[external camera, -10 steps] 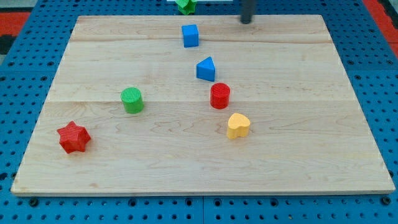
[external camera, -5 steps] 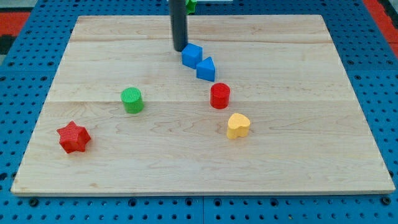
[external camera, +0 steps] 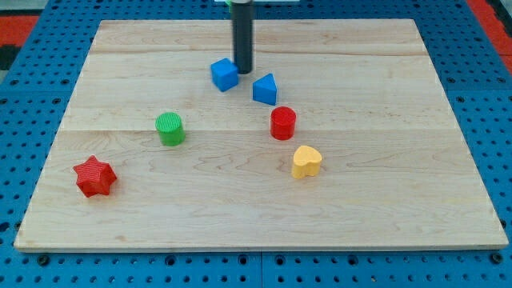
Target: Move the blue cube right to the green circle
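The blue cube point(external camera: 225, 74) lies on the wooden board point(external camera: 376, 192) near the view's top centre. My tip point(external camera: 242, 70) stands right beside the cube's right side, between it and the blue triangle point(external camera: 266, 89). The green circle point(external camera: 170, 128) sits lower and to the view's left of the cube, well apart from it.
A red cylinder point(external camera: 283, 123) and a yellow heart point(external camera: 306, 161) lie below the blue triangle. A red star point(external camera: 94, 177) sits at the view's lower left. A green block is largely hidden behind the rod at the view's top edge.
The tip came down from the view's top right to the cube, then crossed to its right side. The blue cube slid down toward the triangle, then left and away from it.
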Action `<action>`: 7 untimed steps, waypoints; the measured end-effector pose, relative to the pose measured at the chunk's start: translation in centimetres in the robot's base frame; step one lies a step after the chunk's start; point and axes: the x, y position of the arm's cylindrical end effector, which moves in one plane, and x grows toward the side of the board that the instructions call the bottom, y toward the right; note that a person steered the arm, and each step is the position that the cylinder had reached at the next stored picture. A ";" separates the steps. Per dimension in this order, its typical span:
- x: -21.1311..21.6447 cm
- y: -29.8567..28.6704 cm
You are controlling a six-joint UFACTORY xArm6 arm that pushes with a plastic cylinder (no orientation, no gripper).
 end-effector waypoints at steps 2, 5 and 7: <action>-0.7 -4.3; 4.8 -6.2; 4.0 -4.5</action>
